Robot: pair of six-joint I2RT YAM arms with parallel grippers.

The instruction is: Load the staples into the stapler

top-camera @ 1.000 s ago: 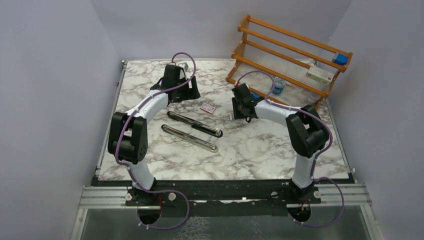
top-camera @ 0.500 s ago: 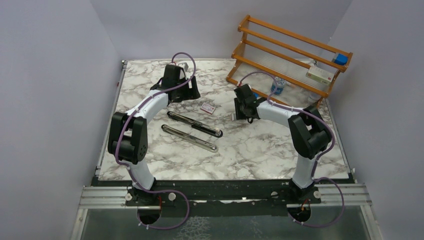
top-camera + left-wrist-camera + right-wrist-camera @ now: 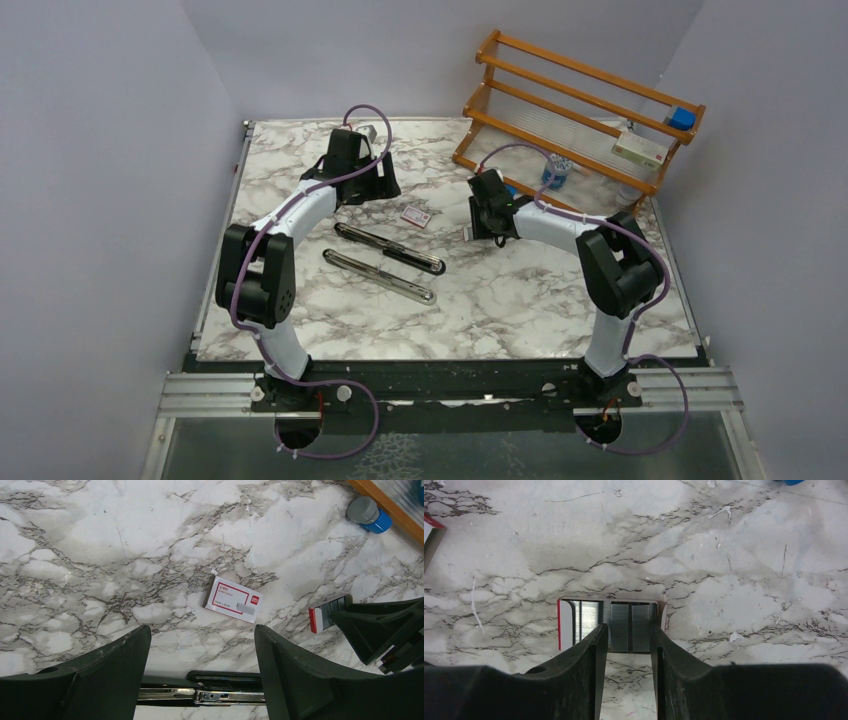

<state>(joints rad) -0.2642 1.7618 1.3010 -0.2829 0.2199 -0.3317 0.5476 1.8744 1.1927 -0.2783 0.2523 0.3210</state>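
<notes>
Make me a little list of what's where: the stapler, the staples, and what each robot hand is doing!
stapler: opened out flat on the marble table, untouched
box sleeve: label up, lying by itself
staple tray: apart from the sleeve, under the right gripper
staple strips: silver-grey, inside the tray
left gripper: open, empty, above the box sleeve
right gripper: closed on the staple strips
</notes>
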